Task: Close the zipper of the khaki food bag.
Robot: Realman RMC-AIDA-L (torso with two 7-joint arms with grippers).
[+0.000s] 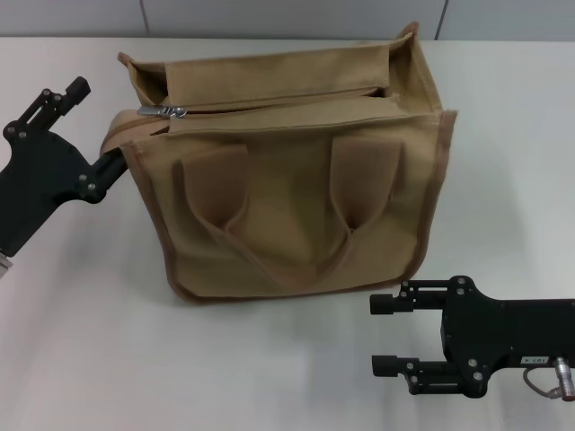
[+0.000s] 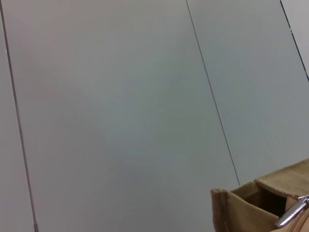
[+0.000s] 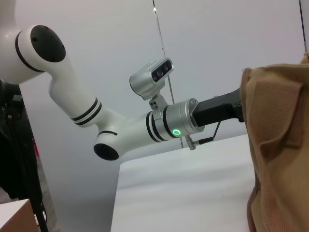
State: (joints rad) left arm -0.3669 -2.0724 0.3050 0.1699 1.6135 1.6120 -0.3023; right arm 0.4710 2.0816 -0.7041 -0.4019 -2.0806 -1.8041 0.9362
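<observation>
The khaki food bag (image 1: 296, 206) stands in the middle of the table, its one looped handle facing me. The zipper (image 1: 287, 99) runs along its top, with the silver pull tab (image 1: 171, 111) at the bag's left end and a dark gap at the right end. My left gripper (image 1: 97, 126) is open at the bag's upper left corner, its lower finger (image 1: 108, 163) against the bag's trim. The left wrist view shows the bag corner (image 2: 241, 208) and the pull tab (image 2: 291, 216). My right gripper (image 1: 386, 334) is open and empty on the table, in front of the bag's lower right corner.
The white table (image 1: 90, 341) spreads around the bag, with a grey panelled wall (image 1: 287, 18) behind it. The right wrist view shows the bag's side (image 3: 280, 145) and my left arm (image 3: 164, 121) reaching to it.
</observation>
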